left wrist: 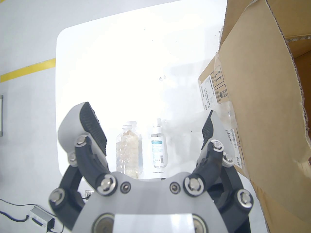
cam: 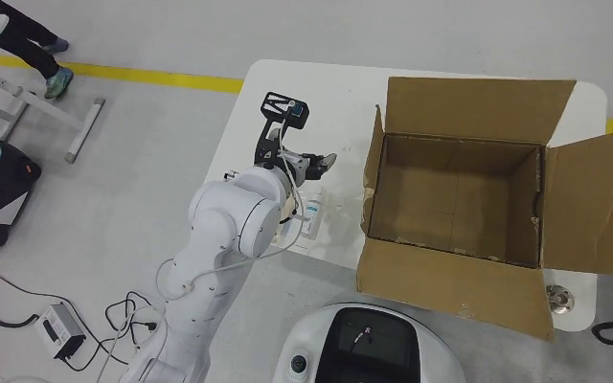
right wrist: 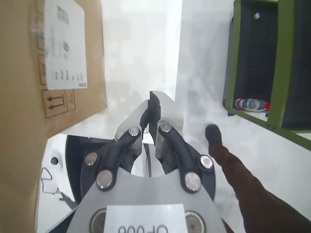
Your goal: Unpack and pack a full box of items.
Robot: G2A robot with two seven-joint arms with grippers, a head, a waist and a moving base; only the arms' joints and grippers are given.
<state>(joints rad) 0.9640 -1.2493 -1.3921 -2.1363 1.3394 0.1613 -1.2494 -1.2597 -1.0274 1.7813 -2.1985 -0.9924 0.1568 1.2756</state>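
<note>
An open cardboard box [cam: 460, 282] stands on the right half of the white table [cam: 335, 96]; its inside looks bare. Two items lie side by side near the table's front edge: a clear plastic bottle [left wrist: 127, 151] and a white spray bottle [left wrist: 159, 146] [cam: 314, 203]. My left gripper [left wrist: 148, 116] [cam: 314, 165] hangs open above them, holding nothing, with the box's left wall [left wrist: 255, 98] close beside it. My right gripper [right wrist: 151, 106] is shut on nothing, beside the box's labelled outer wall [right wrist: 65, 49].
The table's back left part [left wrist: 133, 49] is bare. The box flaps [cam: 479, 105] stand open at the back and right. A green rack [right wrist: 281, 73] with a bottle in it stands on the floor past the table's right edge. Cables and a power brick [cam: 57, 330] lie on the floor at left.
</note>
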